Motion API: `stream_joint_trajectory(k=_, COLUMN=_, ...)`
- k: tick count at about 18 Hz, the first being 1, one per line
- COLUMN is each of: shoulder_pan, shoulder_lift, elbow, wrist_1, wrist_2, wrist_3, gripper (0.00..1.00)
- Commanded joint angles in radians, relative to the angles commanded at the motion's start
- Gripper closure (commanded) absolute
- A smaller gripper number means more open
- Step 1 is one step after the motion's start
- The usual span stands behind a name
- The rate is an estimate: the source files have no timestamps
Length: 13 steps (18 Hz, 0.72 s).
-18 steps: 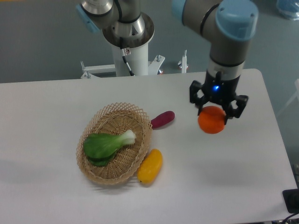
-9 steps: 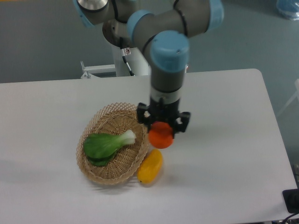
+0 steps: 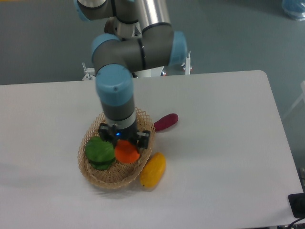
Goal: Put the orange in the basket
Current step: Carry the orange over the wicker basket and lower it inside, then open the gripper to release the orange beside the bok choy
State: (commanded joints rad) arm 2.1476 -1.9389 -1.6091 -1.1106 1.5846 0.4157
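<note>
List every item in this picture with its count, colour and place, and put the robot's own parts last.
orange: one, bright orange, over the basket's interior, between the gripper's fingers
basket: one, tan wicker, left of centre on the table
leafy green vegetable: one, green, in the basket's left part, beside the orange
yellow fruit: one, yellow, on the table against the basket's right rim
purple vegetable: one, purple, on the table right of the basket's upper edge
table: one, white, fills most of the view
gripper: one, black, shut on the orange above the basket
arm: one, grey with blue joints, reaching down from the back
</note>
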Motion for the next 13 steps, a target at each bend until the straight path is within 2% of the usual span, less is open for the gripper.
stream_joint_trajectory(k=3, shoulder_pan=-0.024, shoulder_lift=-0.058, elbow=0.018, wrist_1=0.003, wrist_2=0.000, wrist_3=0.012, gripper=0.32)
stream_joint_trajectory(k=11, shoulder_pan=-0.034, shoulder_lift=-0.135, elbow=0.069, wrist_1=0.008, wrist_2=0.008, wrist_3=0.014, gripper=0.31)
stream_joint_trajectory(k=13, shoulder_pan=-0.034, shoulder_lift=-0.147, elbow=0.064, wrist_1=0.009, wrist_2=0.008, wrist_3=0.014, gripper=0.27)
